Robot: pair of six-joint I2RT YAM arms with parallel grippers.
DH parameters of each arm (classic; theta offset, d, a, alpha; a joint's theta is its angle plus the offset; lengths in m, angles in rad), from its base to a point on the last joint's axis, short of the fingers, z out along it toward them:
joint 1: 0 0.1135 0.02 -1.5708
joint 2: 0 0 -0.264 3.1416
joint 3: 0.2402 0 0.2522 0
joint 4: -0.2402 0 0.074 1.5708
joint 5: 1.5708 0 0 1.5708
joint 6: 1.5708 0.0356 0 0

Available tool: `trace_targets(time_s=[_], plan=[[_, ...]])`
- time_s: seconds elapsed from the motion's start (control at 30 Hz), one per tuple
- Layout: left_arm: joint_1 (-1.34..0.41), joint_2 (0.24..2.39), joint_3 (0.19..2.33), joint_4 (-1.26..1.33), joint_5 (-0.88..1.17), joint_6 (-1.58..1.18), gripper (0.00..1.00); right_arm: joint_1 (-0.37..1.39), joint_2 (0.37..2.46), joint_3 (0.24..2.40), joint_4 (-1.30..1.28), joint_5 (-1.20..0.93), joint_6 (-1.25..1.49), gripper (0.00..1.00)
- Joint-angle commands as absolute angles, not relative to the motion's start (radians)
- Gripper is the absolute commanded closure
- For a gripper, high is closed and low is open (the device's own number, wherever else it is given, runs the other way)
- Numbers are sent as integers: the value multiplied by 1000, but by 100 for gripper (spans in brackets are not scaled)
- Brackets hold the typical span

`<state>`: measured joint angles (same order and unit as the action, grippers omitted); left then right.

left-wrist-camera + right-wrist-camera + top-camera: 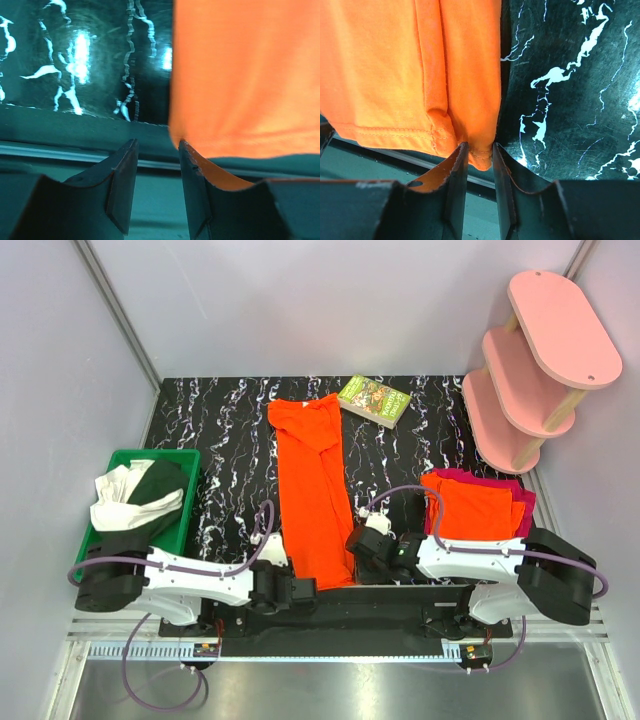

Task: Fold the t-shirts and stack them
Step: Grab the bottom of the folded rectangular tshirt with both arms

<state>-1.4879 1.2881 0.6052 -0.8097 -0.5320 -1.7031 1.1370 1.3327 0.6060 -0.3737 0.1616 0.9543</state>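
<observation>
A bright orange t-shirt (315, 490), folded into a long strip, runs from the back of the table to its near edge. My left gripper (300, 590) is at the strip's near left corner. Its jaws are open with nothing between them (157, 145), and the right fingertip touches the corner of the cloth (240, 75). My right gripper (358, 545) is at the near right corner. There the jaws are part open around the hem corner (480, 146) of the orange cloth (395, 65). A folded orange t-shirt (478, 508) lies on a magenta one (526, 504) at the right.
A green bin (160, 453) holding white and dark green cloth stands at the left. A book (375, 400) lies at the back, just right of the strip's far end. A pink three-tier shelf (560, 330) stands at the back right. The table (230, 440) is black marble.
</observation>
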Motion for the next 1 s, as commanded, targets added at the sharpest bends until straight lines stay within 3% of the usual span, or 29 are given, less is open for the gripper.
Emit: trace_targets(time_s=[0.0, 0.97], plan=[[-1489, 1322, 588, -762, -566, -1736, 57, 1144, 1362, 618, -442, 169, 930, 66], [-1489, 1269, 653, -752, -634, -1672, 56, 1144, 1362, 615, -445, 172, 905, 65]])
